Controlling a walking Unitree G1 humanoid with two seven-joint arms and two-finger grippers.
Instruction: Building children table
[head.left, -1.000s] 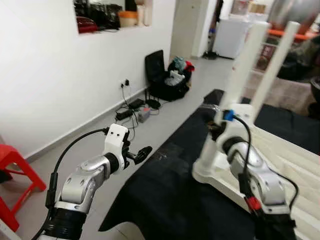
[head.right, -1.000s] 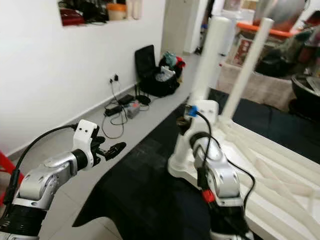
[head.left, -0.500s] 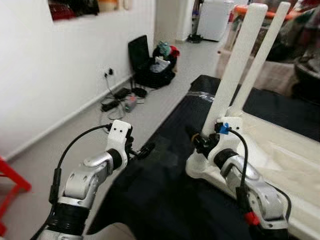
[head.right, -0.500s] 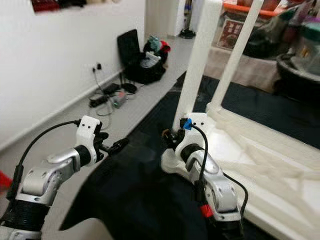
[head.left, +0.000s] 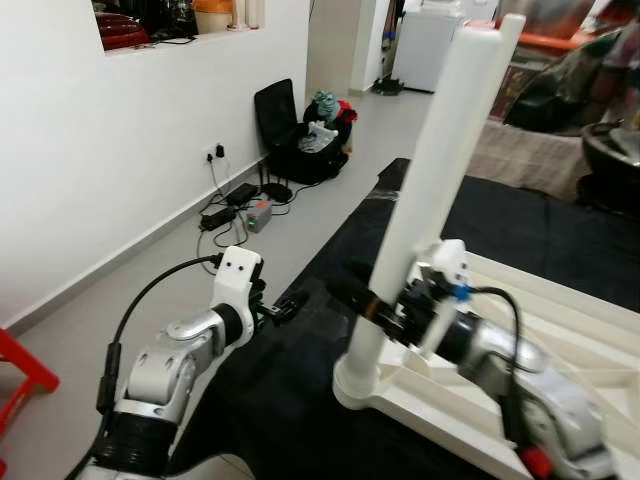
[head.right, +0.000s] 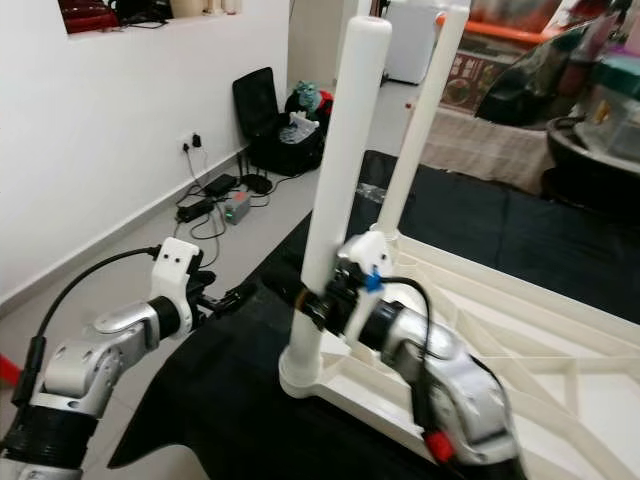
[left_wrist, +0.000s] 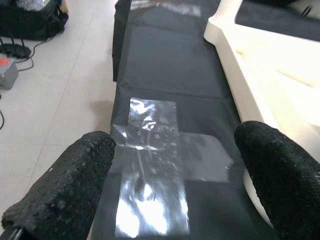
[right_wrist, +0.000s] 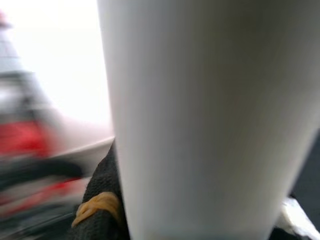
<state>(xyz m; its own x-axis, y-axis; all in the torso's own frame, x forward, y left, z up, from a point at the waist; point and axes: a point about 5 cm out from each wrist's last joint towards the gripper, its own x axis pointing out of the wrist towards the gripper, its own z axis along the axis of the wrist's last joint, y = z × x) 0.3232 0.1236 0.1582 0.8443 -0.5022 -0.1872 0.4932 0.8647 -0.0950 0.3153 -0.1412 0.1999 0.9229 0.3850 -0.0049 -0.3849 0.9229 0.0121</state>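
**Right gripper on near table leg, left gripper free over mat**

While the upturned white table top lies on the black mat, my right gripper sits low on the near white leg, just above its socket at the near left corner. My fingers close around the leg from both sides; in the right wrist view the leg stands directly against one black finger. A second leg stands upright farther back. My left gripper hovers left of the table, over the mat's left part, fingers spread wide and holding nothing. A shiny tape patch lies on the mat under it. Bags and cables sit by the far wall.
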